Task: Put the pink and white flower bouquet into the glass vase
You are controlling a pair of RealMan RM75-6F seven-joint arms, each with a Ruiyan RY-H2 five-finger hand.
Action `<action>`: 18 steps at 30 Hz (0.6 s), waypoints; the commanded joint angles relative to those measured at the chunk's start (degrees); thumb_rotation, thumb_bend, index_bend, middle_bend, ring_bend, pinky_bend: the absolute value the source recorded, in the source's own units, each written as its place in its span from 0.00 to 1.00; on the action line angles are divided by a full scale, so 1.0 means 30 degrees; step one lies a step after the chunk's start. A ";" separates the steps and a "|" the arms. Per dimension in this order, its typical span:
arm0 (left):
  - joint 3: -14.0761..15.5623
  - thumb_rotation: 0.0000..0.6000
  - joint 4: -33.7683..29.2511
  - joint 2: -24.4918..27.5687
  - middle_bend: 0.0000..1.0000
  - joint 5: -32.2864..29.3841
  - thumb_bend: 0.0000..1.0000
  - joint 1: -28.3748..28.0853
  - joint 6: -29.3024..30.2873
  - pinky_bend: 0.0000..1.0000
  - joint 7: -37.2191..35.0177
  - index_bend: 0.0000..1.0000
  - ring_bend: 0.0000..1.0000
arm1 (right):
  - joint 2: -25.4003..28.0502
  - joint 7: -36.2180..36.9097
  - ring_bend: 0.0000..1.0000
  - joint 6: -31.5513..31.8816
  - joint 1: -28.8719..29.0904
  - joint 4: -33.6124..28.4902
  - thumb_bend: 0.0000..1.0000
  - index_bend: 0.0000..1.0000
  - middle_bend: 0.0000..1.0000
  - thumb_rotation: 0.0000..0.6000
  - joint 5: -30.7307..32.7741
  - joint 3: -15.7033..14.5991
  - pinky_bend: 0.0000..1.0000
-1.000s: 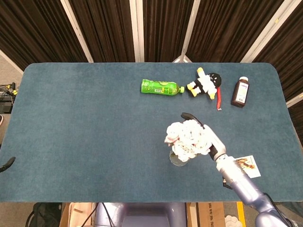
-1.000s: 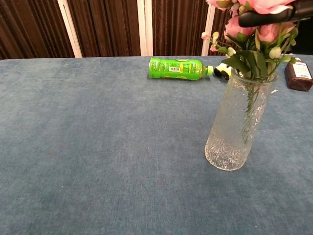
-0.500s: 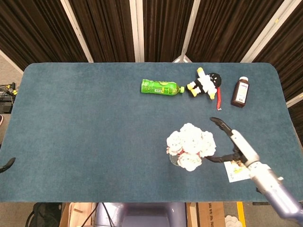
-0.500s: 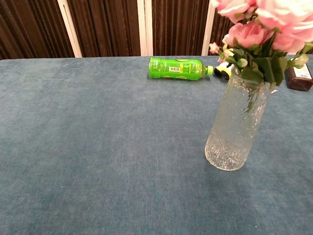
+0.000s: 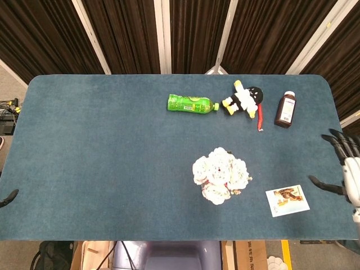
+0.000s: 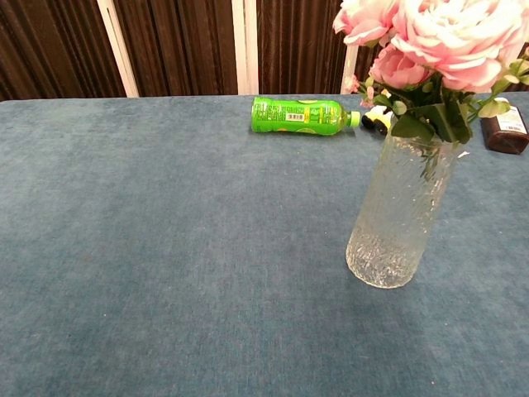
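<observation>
The pink and white flower bouquet stands with its stems inside the glass vase, upright on the blue table right of centre. From above, the blooms hide the vase. My right hand is at the table's right edge, well clear of the bouquet, fingers spread and holding nothing. Only a dark tip of my left hand shows at the left edge of the head view, too little to tell how it lies.
A green bottle lies on its side at the back. Beside it lie a black and white plush toy and a red stick. A brown bottle lies far right. A picture card lies near the front right.
My right hand let go of the bouquet and drew away to the right edge of the table. The bouquet settled in the vase, blooms shifting slightly left.
</observation>
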 commanded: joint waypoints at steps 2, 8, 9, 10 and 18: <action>0.0064 1.00 -0.0007 0.0062 0.00 -0.0010 0.17 -0.0009 -0.0115 0.00 0.0142 0.15 0.00 | -0.2515 -0.1823 0.09 0.2835 -0.1521 0.2863 0.15 0.20 0.14 1.00 -0.3481 -0.3071 0.04; 0.0194 1.00 -0.0124 0.0355 0.00 -0.0196 0.17 -0.0067 -0.0564 0.00 0.0484 0.15 0.00 | -0.2932 -0.2986 0.04 0.1638 -0.1179 0.3488 0.15 0.17 0.11 1.00 -0.4349 -0.4434 0.00; 0.0185 1.00 -0.0139 0.0378 0.00 -0.0246 0.17 -0.0073 -0.0599 0.00 0.0516 0.15 0.00 | -0.3001 -0.3212 0.04 0.1400 -0.1050 0.3534 0.15 0.17 0.10 1.00 -0.4244 -0.4473 0.00; 0.0187 1.00 -0.0147 0.0406 0.00 -0.0293 0.17 -0.0079 -0.0646 0.00 0.0565 0.15 0.00 | -0.3084 -0.3364 0.04 0.1227 -0.0950 0.3549 0.15 0.17 0.10 1.00 -0.4111 -0.4496 0.00; 0.0524 1.00 -0.0122 0.0710 0.00 -0.0065 0.17 -0.0269 -0.1267 0.00 0.1087 0.15 0.00 | -0.2971 -0.3719 0.04 0.0204 -0.0500 0.3068 0.15 0.16 0.10 1.00 -0.3463 -0.5026 0.00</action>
